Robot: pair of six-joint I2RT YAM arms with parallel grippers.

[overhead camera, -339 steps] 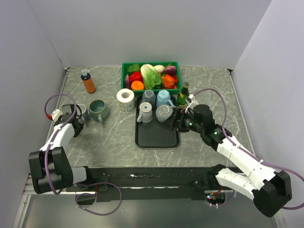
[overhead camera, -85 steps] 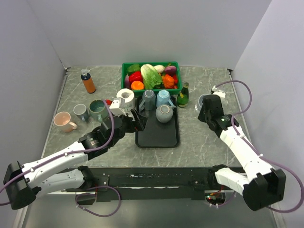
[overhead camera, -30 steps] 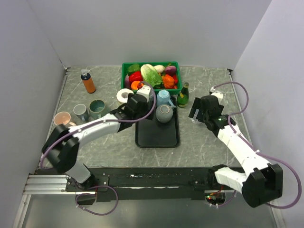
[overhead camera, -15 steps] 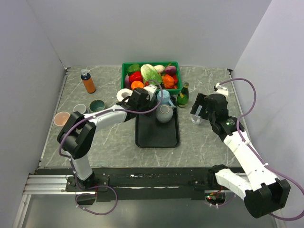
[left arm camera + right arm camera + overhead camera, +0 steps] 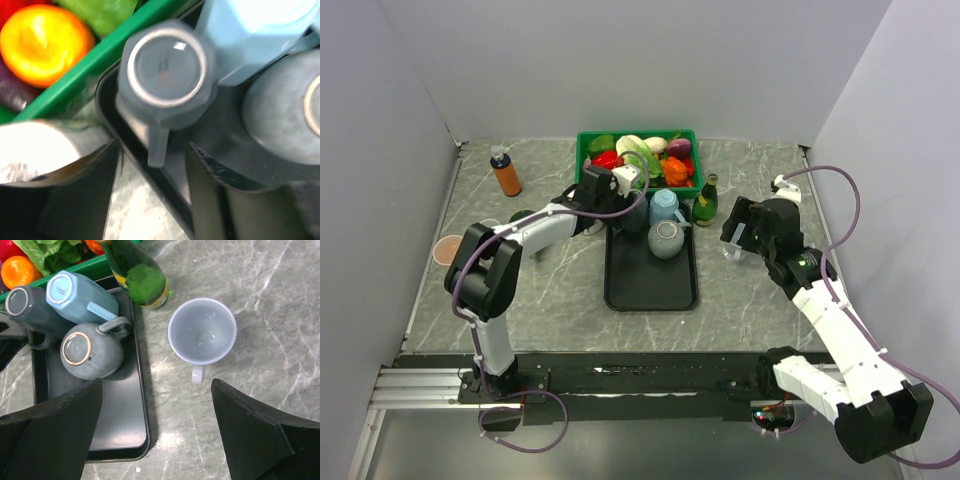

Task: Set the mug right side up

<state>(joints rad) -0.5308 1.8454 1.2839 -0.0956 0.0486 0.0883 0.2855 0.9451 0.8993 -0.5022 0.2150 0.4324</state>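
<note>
Swung over the black plastic tray (image 5: 120,415), left end effector (image 5: 152,160) gapes astride inverted dark grey mug (image 5: 166,70); next, pinch its handle.

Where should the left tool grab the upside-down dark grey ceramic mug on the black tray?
Likely the handle of the dark grey mug, coming from the handle side: it juts toward the left tool, while the light blue mug and round grey mug crowd the other side.

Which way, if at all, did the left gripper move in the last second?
Yes, the left gripper went farther back, nearer the green crate.
</note>
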